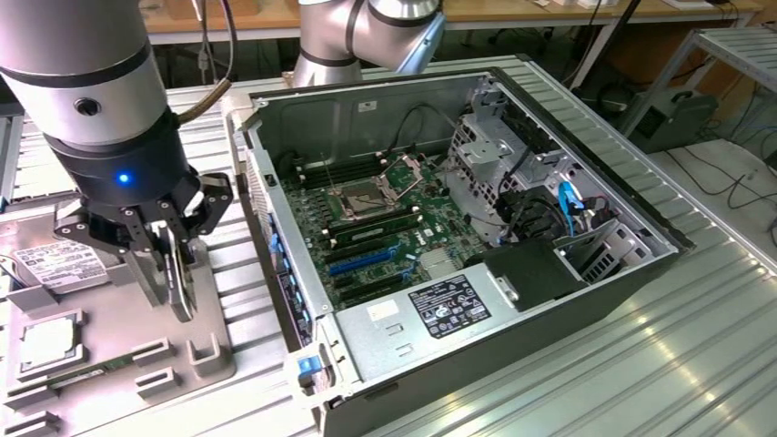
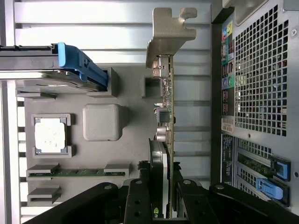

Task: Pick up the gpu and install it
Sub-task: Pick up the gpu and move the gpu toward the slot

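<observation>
Nearest the wrist camera: pincer [image 2: 163, 196] closed partway on the gpu [image 2: 167, 116], black fingers [image 2: 138, 200] pressed against the two flat faces of the card near one end. Card held on edge, thin side toward the wrist camera, small components visible along one face. Silver bracket [image 2: 169, 32] at the end of the card away from the pincer.

In the exterior view: gpu gripped below the dark wrist of the arm [image 1: 85, 82], hanging over the grey fixture tray [image 1: 200, 350] at the exterior view's left. Contact between the card's lower edge and the tray: cannot tell.

On the tray, beyond the card:
- square grey block [image 2: 103, 122] near the middle;
- processor chip [image 2: 49, 135] seated in a square recess;
- memory stick [image 2: 77, 172] standing on edge between small holders;
- hard drive [image 2: 37, 65] with a blue plastic rail [image 2: 81, 63] along its side.

Just beside the tray: open computer case [image 1: 510, 373] lying on its side on the ribbed metal counter [image 1: 656, 373], perforated rear grille [image 2: 259, 70] facing the tray.

Inside the case: green motherboard [image 1: 401, 241], processor socket [image 1: 364, 196], power supply [image 1: 456, 305] with a dark label at the near corner, blue cable [image 1: 566, 196] by the drive cage. Gpu outside the case, beside its rear wall, not seated in any slot.

Farthest back: further grey arm joints [image 1: 364, 32] behind the case.
</observation>
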